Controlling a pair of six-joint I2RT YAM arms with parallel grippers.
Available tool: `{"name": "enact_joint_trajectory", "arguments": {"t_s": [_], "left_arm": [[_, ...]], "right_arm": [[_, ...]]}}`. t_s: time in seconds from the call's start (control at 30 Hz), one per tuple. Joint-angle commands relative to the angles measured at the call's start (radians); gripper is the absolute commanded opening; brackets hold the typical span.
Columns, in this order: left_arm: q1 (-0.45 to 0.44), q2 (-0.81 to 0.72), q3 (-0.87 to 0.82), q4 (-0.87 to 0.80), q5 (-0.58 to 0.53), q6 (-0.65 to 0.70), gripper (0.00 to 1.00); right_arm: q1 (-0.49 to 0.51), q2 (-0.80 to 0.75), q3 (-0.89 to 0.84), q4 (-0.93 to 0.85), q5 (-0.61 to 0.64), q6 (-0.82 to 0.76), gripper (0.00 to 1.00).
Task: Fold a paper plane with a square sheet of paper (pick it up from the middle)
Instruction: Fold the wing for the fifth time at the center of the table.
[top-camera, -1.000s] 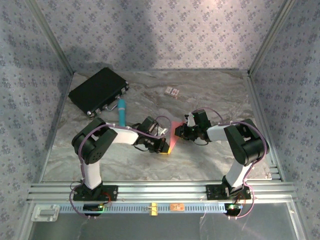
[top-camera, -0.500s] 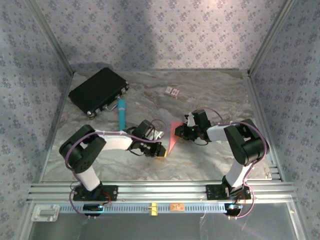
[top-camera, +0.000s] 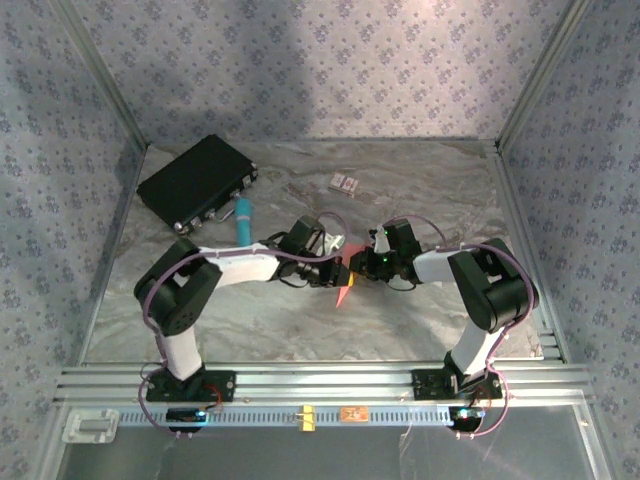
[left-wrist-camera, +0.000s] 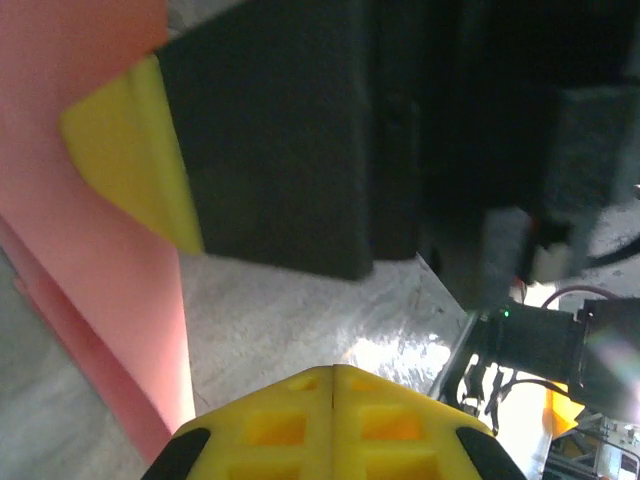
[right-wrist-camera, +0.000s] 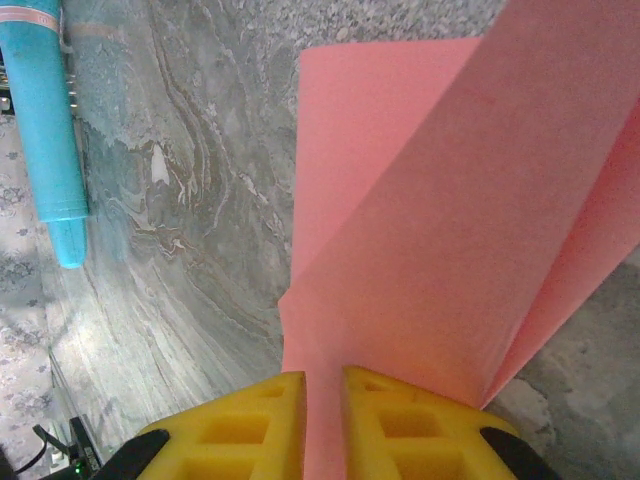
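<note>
The salmon-pink sheet of paper (top-camera: 343, 288) is folded into overlapping layers and hangs to a point over the middle of the table. My right gripper (right-wrist-camera: 323, 378) is part open around its edge, and the paper (right-wrist-camera: 430, 230) fans out from between the yellow fingers. In the top view the right gripper (top-camera: 363, 266) stands just right of the paper. My left gripper (top-camera: 330, 268) sits on its left side, nearly touching. The left gripper (left-wrist-camera: 333, 370) is shut with nothing between its fingers, beside the paper (left-wrist-camera: 90, 260) and one of the right gripper's yellow fingertips (left-wrist-camera: 130, 170).
A teal marker (top-camera: 243, 222) lies left of the grippers, pointing away from the arms, and shows again as the marker (right-wrist-camera: 45, 120). A black case (top-camera: 197, 183) sits at the back left. A small patterned card (top-camera: 344, 183) lies further back. Aluminium rails (top-camera: 320, 380) line the near edge.
The left arm pulled back toward the near left, then swung up to the paper's left side beside the right gripper. The right gripper has stayed in place around the paper's edge.
</note>
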Motion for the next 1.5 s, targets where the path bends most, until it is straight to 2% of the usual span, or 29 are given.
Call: {"name": "enact_joint_trajectory", "arguments": {"t_s": [0.0, 0.2, 0.33, 0.47, 0.83, 1.47], "left_arm": [[-0.004, 0.05, 0.034, -0.014, -0.006, -0.012, 0.04], [-0.007, 0.101, 0.042, -0.015, -0.037, -0.01, 0.04], [-0.017, 0.107, 0.024, -0.096, -0.07, 0.031, 0.05], [-0.024, 0.108, -0.021, -0.105, -0.055, 0.036, 0.05], [-0.062, 0.081, -0.006, -0.274, -0.129, 0.122, 0.06], [-0.073, -0.01, -0.067, -0.26, -0.137, 0.12, 0.11]], "right_arm": [[0.016, 0.048, -0.018, -0.085, 0.094, 0.008, 0.18], [0.017, 0.052, -0.015, -0.085, 0.088, 0.009, 0.18], [0.018, 0.052, -0.017, -0.089, 0.094, 0.008, 0.18], [0.015, 0.056, -0.017, -0.092, 0.094, 0.007, 0.18], [0.013, 0.062, -0.015, -0.103, 0.099, 0.005, 0.18], [0.021, 0.062, 0.003, -0.128, 0.104, -0.003, 0.15]]}}
